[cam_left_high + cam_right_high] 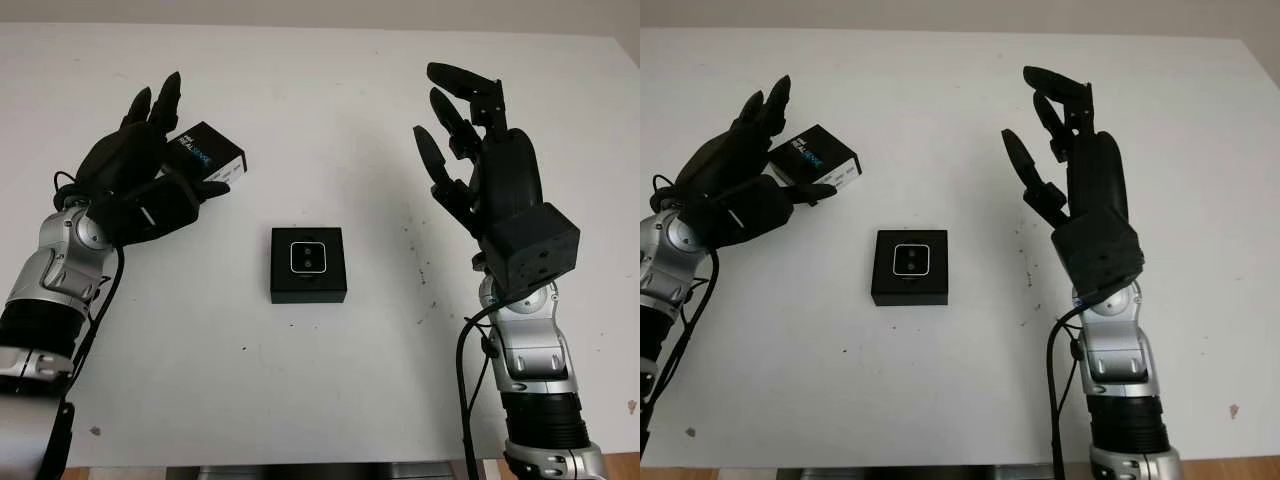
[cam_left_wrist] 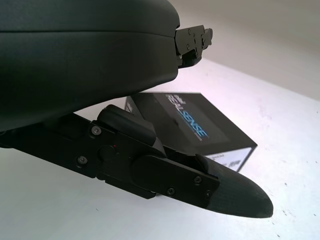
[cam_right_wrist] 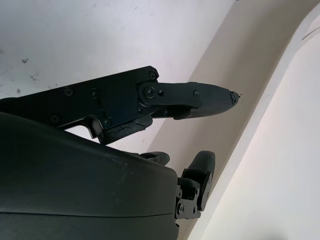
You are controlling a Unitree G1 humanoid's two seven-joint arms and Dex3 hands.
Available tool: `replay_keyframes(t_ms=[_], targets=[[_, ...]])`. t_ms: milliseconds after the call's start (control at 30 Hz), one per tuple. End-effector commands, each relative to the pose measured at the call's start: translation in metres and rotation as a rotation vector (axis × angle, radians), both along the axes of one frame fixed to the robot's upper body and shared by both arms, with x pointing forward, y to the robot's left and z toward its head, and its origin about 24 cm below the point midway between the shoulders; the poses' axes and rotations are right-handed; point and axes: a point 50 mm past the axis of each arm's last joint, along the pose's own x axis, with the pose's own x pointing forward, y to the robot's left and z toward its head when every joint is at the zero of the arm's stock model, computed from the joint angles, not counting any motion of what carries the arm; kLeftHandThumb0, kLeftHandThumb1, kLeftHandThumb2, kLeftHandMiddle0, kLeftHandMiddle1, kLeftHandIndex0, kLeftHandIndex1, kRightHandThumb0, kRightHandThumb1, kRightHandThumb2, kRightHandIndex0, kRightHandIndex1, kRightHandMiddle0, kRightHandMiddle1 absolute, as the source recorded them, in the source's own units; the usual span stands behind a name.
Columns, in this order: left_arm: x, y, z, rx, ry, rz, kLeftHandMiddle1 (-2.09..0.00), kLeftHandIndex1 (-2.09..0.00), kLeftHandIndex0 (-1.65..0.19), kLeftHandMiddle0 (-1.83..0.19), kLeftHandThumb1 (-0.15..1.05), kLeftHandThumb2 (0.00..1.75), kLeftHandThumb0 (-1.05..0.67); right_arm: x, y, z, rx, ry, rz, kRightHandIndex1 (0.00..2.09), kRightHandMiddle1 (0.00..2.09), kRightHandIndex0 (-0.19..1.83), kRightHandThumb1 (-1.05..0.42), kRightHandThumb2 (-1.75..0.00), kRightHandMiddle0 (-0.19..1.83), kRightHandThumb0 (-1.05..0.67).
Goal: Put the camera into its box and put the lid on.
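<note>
Lid (image 1: pixel 205 152) by left hand (image 1: pixel 140 185), box (image 1: pixel 308 264) apart.

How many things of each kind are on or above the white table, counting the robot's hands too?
Box base with the camera seated in it, mid-table: 1 box base, 1 camera
Box lid, printed "RealSense", by the left hand's fingers: 1
Robot hands: 2, the left hand open by the box lid, the right hand open above the white table
Total: 5
</note>
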Motion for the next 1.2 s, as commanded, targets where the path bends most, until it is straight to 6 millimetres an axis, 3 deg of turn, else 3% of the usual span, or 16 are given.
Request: replay_keyframes(t_ms=[0, 233, 433, 567, 633, 667, 733, 800, 1033, 1100, 1133, 1167], targets=[[0.005, -0.003, 0.002, 0.0, 0.021, 0.001, 0.0, 0.0, 0.19, 0.19, 1.05, 0.09, -1.04, -0.002, -0.003, 0.004, -0.022, -0.025, -0.012, 0.05, 0.89, 0.31, -1.05, -0.41, -0.1, -0.61], [0.017, -0.006, -0.005, 0.071, 0.011, 0.06, 0.0, 0.0, 0.19, 0.19, 1.05, 0.17, -1.05, -0.004, -0.005, 0.002, -0.027, -0.023, -0.017, 0.04, 0.83, 0.3, -1.05, -0.4, -0.08, -0.59], [0.024, -0.009, -0.008, 0.141, -0.016, 0.104, 0.0, 0.0, 0.19, 0.19, 1.04, 0.1, -1.04, -0.006, -0.007, 0.001, -0.039, -0.033, -0.024, 0.05, 0.83, 0.31, -1.05, -0.41, -0.07, -0.58], [0.025, -0.012, -0.01, 0.19, -0.079, 0.12, -0.06, -0.05, 0.1, 0.08, 0.95, 0.04, -0.89, -0.007, -0.007, 0.002, -0.022, -0.031, -0.027, 0.05, 0.84, 0.32, -1.05, -0.41, -0.07, -0.59], [0.024, -0.013, -0.01, 0.215, -0.127, 0.124, -0.17, -0.13, -0.07, -0.21, 0.89, 0.04, -0.76, -0.008, -0.007, 0.002, -0.025, -0.037, -0.027, 0.05, 0.85, 0.32, -1.05, -0.41, -0.08, -0.58], [0.023, -0.013, -0.011, 0.222, -0.141, 0.124, -0.37, -0.16, -0.17, -0.29, 0.88, 0.05, -0.7, -0.008, -0.007, 0.001, -0.026, -0.036, -0.027, 0.05, 0.86, 0.32, -1.05, -0.41, -0.08, -0.59], [0.023, -0.014, -0.012, 0.221, -0.153, 0.122, -0.76, -0.23, -0.37, -0.36, 0.89, 0.05, -0.6, -0.008, -0.007, 0.001, -0.033, -0.035, -0.029, 0.05, 0.86, 0.32, -1.05, -0.42, -0.09, -0.58], [0.022, -0.013, -0.013, 0.207, -0.149, 0.113, -0.87, -0.3, -0.5, -0.39, 0.91, 0.06, -0.52, -0.008, -0.007, 0.001, -0.035, -0.032, -0.035, 0.05, 0.86, 0.33, -1.05, -0.42, -0.09, -0.58], [0.02, -0.01, -0.014, 0.144, -0.112, 0.074, -0.81, -0.42, -0.62, -0.52, 0.95, 0.06, -0.41, -0.008, -0.006, 0.0, -0.032, -0.033, -0.045, 0.06, 0.84, 0.33, -1.05, -0.42, -0.08, -0.55], [0.02, -0.009, -0.015, 0.137, -0.109, 0.071, -1.15, -0.61, -0.6, -0.44, 1.02, 0.08, -0.39, -0.009, -0.006, -0.001, -0.031, -0.036, -0.047, 0.06, 0.85, 0.33, -1.05, -0.42, -0.08, -0.55], [0.02, -0.009, -0.015, 0.137, -0.11, 0.071, -1.41, -0.83, -0.52, -0.37, 1.04, 0.14, -0.39, -0.009, -0.006, -0.001, -0.031, -0.035, -0.048, 0.06, 0.85, 0.33, -1.05, -0.42, -0.08, -0.55], [0.02, -0.009, -0.014, 0.138, -0.11, 0.07, -1.51, -0.95, -0.47, -0.34, 1.04, 0.16, -0.39, -0.009, -0.006, -0.001, -0.032, -0.034, -0.049, 0.06, 0.85, 0.33, -1.05, -0.42, -0.08, -0.55]])
